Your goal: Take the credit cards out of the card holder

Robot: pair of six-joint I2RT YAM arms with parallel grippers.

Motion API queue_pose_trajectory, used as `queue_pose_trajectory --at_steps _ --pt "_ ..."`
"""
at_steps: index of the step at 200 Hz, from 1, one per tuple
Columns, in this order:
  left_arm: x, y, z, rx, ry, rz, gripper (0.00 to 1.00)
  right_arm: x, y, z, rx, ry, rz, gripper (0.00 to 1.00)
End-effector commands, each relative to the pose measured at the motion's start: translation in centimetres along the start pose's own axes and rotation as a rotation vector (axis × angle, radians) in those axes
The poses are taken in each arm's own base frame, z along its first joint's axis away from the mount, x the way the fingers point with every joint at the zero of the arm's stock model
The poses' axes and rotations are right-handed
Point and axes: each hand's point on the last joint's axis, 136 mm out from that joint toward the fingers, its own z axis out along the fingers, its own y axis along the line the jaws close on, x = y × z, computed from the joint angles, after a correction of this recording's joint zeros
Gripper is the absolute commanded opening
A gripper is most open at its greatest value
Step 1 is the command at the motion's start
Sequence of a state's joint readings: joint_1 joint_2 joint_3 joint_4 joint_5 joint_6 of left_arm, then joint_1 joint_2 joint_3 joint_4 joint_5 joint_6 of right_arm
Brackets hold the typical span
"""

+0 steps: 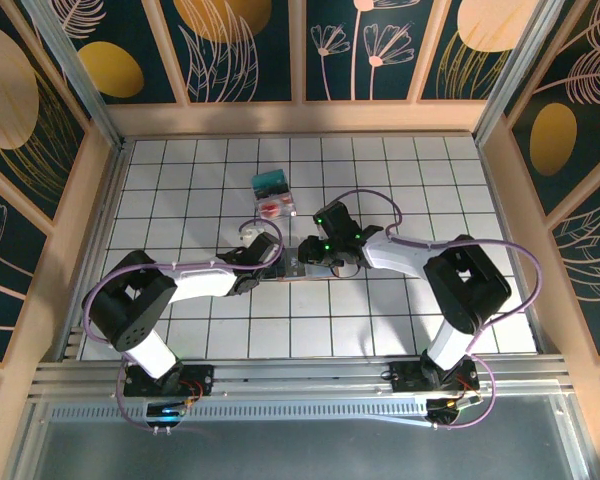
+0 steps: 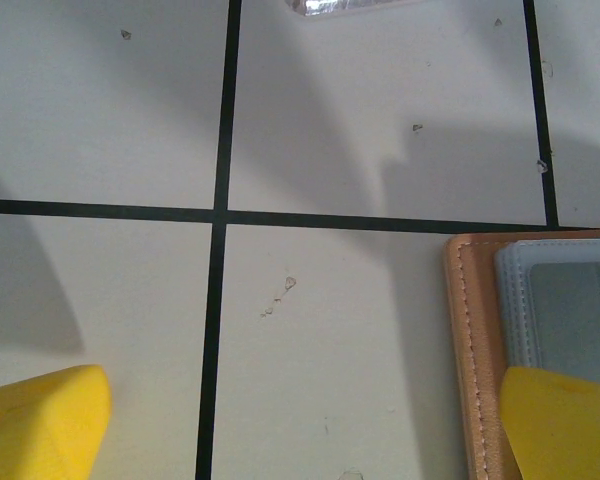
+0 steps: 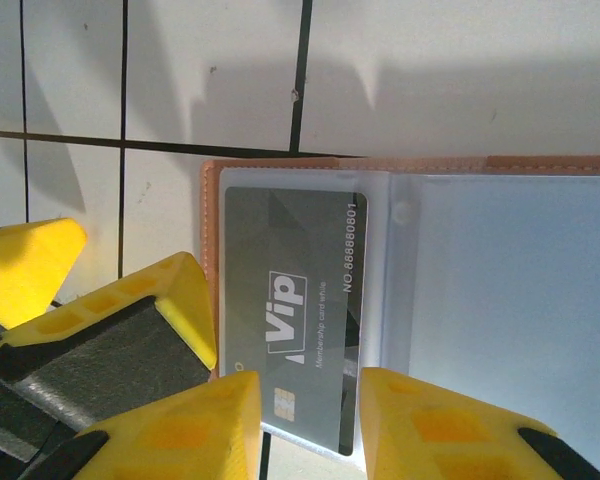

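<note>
My left jaws are spread wide, with the open tan leather card holder at 1 fingertip, so pin it there. My right jaws straddle the grey VIP card; can't tell if they're gripping. Slide it straight out.

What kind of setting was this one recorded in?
Probably a purpose-built robot test booth: a white tabletop ruled in a black grid, wall panels painted with leaves and flowers, and a left arm and right arm bolted to an aluminium rail at the near edge.
</note>
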State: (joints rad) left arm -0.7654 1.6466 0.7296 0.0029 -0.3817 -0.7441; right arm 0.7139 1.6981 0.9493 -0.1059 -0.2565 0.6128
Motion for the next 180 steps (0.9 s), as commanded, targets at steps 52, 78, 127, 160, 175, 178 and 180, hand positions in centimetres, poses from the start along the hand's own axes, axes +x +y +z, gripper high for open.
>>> queue_pose_trajectory --at_steps 52,78,127,160,175,178,180 --pt "0.7 1.0 0.5 -0.041 0.018 -0.011 0.99 -0.2 0.2 1.3 -0.017 0.017 0.015 0.31" --pt "0.7 0.9 0.4 -0.039 0.019 -0.008 0.99 0.0 0.0 1.6 -0.009 0.026 0.019 0.3" --pt "0.7 0.5 0.4 -0.019 0.025 -0.001 0.99 0.0 -0.1 2.0 -0.005 0.035 0.02 0.29" --pt "1.1 0.6 0.6 -0.02 0.038 0.005 0.99 0.2 -0.5 2.5 0.008 0.048 0.027 0.29" --pt "1.2 0.6 0.6 -0.019 0.04 0.005 0.99 0.4 -0.8 2.6 0.016 0.055 0.031 0.29" --pt "1.2 0.6 0.6 -0.019 0.04 0.006 0.99 0.4 -0.8 2.7 0.017 0.055 0.031 0.29" --pt "1.2 0.6 0.6 -0.019 0.04 0.006 0.99 0.4 -0.8 2.7 0.016 0.057 0.031 0.28"
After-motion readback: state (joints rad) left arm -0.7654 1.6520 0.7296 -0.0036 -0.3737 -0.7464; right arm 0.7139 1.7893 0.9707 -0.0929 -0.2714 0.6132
